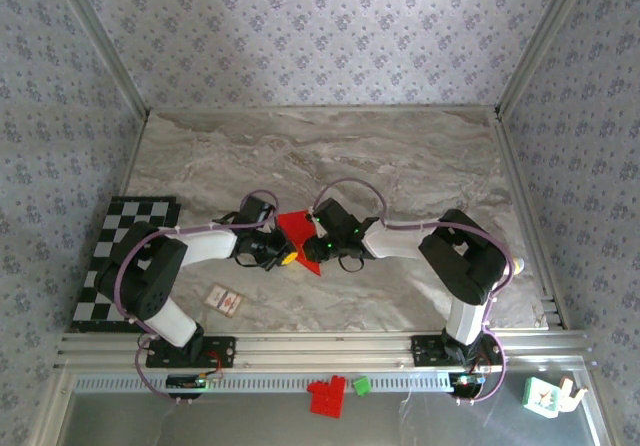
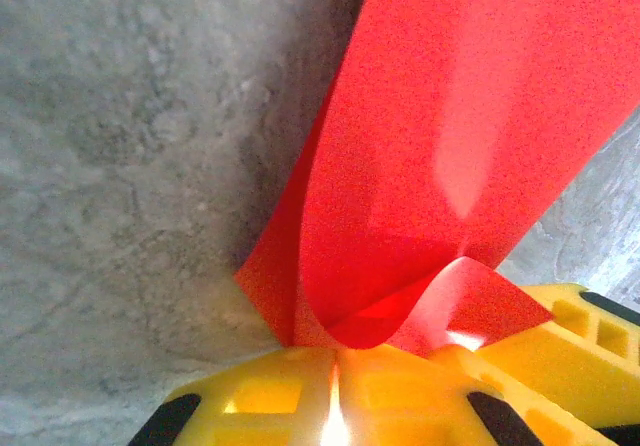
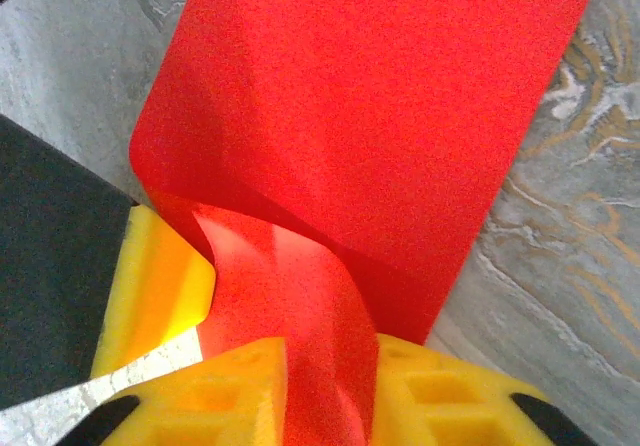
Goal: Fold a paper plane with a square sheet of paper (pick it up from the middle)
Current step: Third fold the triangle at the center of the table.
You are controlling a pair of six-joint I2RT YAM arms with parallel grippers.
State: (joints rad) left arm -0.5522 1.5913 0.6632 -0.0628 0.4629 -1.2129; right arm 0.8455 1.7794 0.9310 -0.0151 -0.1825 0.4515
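- A grey-veined marble tabletop (image 1: pixel 400 166) lay inside a booth of floral-papered walls (image 1: pixel 300 36), with an aluminium rail (image 1: pixel 320 346) along its near edge.
- The square sheet of paper (image 1: pixel 296 228), bright red and partly folded, was near the middle of the tabletop. Its near end curled up between the two grippers, and the rest spread away toward the back.
- The left gripper (image 2: pixel 335 366) pinched the sheet's near edge between its yellow fingers, which were pressed together where the paper bent into a loop.
- The right gripper (image 3: pixel 330 371) met it from the other side. Its yellow fingers stood a narrow way apart, with a curled band of the sheet running down through the gap. Whether they pressed the paper could not be told.
- The two gripper heads were almost touching, so each crowded the other's side of the sheet.
- A small white card with a red mark (image 1: pixel 224 300) lay toward the near left, apart from the paper.
- A black-and-white checkerboard mat (image 1: pixel 130 251) lay at the left edge, partly under the left arm.
- In front of the rail, off the marble, sat a red toy-brick block (image 1: pixel 326 396), a small green brick (image 1: pixel 361 386) and a white-and-green toy (image 1: pixel 545 396).
- Open marble stretched across the back half and out to the right-hand frame.
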